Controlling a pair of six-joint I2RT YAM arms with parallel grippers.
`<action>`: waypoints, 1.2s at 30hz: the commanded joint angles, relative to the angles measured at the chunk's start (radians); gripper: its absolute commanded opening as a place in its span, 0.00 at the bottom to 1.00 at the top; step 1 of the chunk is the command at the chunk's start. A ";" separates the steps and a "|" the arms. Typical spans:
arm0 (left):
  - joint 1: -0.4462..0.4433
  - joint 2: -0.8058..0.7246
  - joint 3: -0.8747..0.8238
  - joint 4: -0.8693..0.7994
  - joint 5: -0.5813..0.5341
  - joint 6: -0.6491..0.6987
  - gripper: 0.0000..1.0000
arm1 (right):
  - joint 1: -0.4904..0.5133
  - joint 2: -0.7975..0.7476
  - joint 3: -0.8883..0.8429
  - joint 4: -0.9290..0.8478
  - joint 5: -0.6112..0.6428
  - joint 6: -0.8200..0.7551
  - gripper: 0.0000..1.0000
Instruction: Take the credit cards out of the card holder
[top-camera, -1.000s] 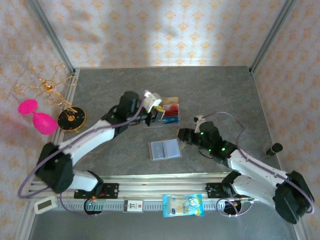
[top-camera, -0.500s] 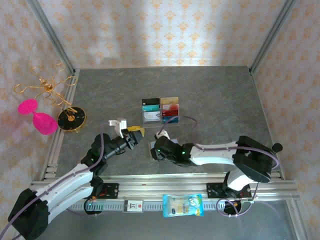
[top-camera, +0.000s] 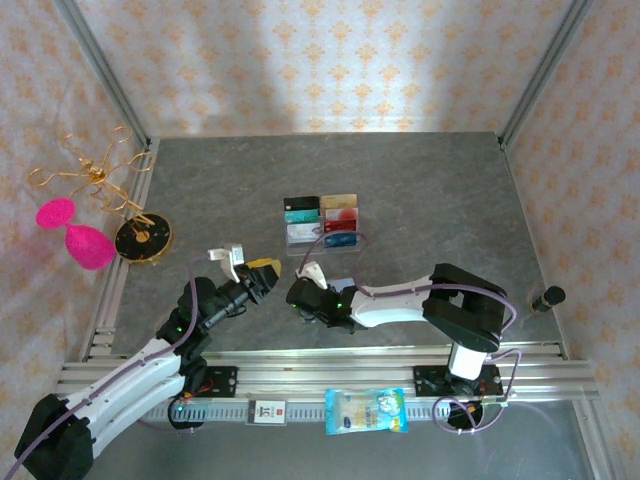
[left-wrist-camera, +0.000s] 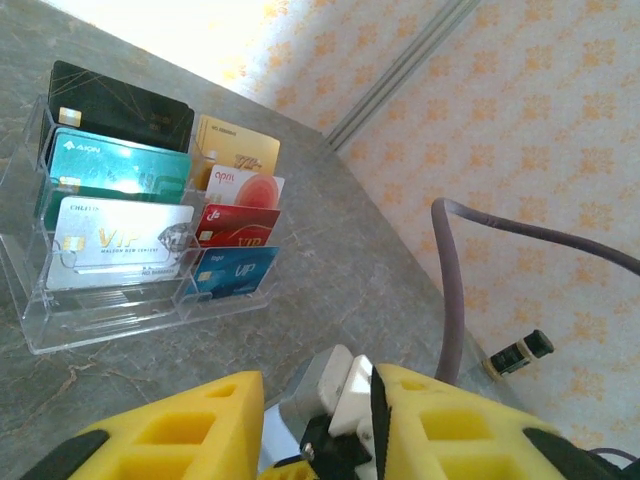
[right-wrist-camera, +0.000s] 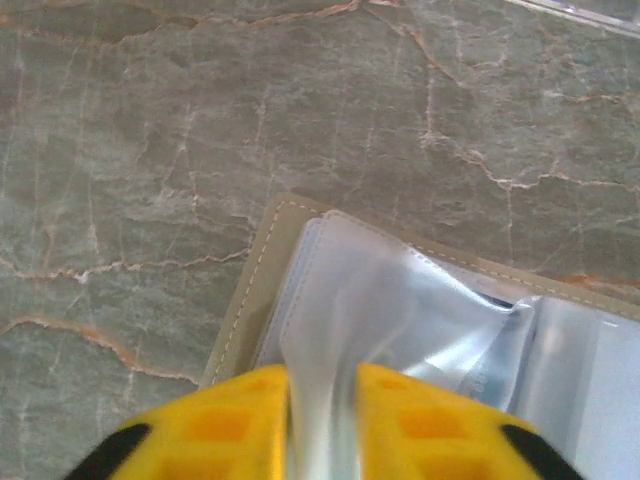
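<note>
Swung left, my right claw (right-wrist-camera: 322, 388) is pinching the open, crosswise-lying card holder (right-wrist-camera: 420, 310) by a clear pocket; left claw (left-wrist-camera: 318, 388) is gaping.

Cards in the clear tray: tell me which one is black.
The black card, rearmost in the left column as the left wrist sees it, behind the teal card.
</note>
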 joint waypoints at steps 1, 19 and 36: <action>-0.003 0.021 -0.020 -0.003 0.007 -0.014 0.28 | 0.001 0.004 -0.026 -0.025 0.011 0.037 0.14; -0.204 0.472 -0.010 0.240 -0.050 -0.096 0.00 | -0.054 -0.244 -0.218 0.283 -0.138 0.214 0.00; -0.320 0.976 0.285 0.278 0.078 -0.071 0.00 | -0.055 -0.562 -0.398 0.191 0.038 0.374 0.37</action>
